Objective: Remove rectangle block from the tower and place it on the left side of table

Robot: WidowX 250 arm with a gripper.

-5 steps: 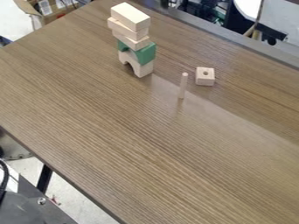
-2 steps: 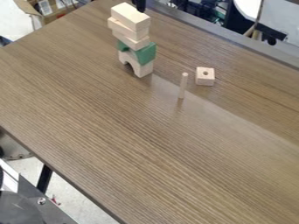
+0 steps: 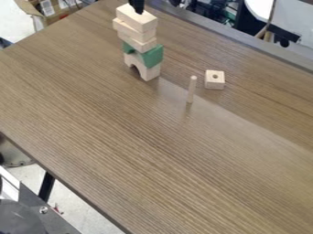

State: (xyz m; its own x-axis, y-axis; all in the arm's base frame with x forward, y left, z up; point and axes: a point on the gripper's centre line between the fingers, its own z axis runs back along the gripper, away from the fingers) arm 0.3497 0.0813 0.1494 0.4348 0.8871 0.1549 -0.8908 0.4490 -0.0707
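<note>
At the top edge of the view, the black gripper (image 3: pixel 137 6) hangs over the top of the tower; how its fingers stand cannot be made out. The tower's top piece is a pale wooden rectangle block (image 3: pixel 136 18). Beneath it are more pale wooden blocks (image 3: pixel 134 37), then a green block (image 3: pixel 152 56) and a pale arch block (image 3: pixel 148 72) at the base. The tower stands near the far left part of the brown wooden table (image 3: pixel 122 137).
Right of the tower, a thin wooden peg (image 3: pixel 192 89) stands upright, with a pale cube with a hole (image 3: pixel 214 80) beyond it. A dark grey strip (image 3: pixel 245 45) runs along the table's far edge.
The gripper has come in from the top edge and moved slightly left and down to the tower's top block. The blocks have not moved.
</note>
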